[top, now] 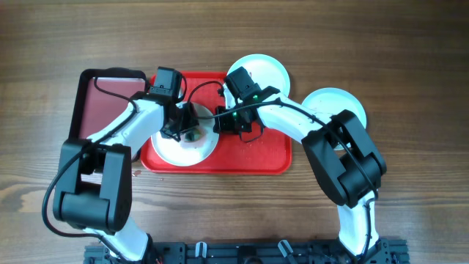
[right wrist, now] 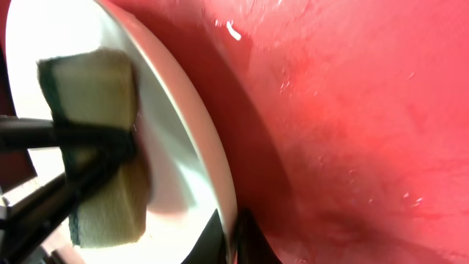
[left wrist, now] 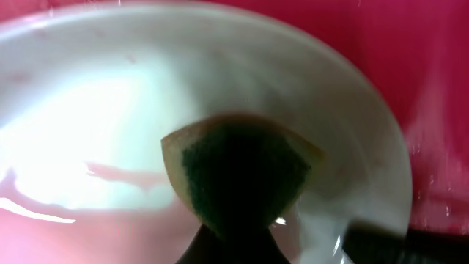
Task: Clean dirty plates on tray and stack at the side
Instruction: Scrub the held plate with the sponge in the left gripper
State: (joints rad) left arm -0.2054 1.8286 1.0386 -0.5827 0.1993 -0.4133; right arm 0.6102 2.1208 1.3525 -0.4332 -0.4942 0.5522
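A white plate (top: 170, 149) lies on the bright red tray (top: 253, 158). My left gripper (top: 189, 129) is shut on a green and yellow sponge (left wrist: 245, 172) that presses on the plate's inside (left wrist: 110, 110). My right gripper (top: 220, 123) is shut on the plate's right rim (right wrist: 220, 183), one finger each side. The sponge (right wrist: 99, 139) shows in the right wrist view too. A second plate (top: 267, 70) lies over the tray's back right corner. A third plate (top: 330, 103) lies on the table to the right. Both look clean from above.
A smaller dark maroon tray with a black rim (top: 99, 103) lies to the left of the red tray, partly under my left arm. The red tray's surface (right wrist: 352, 125) looks wet. Bare wooden table (top: 410, 59) surrounds everything.
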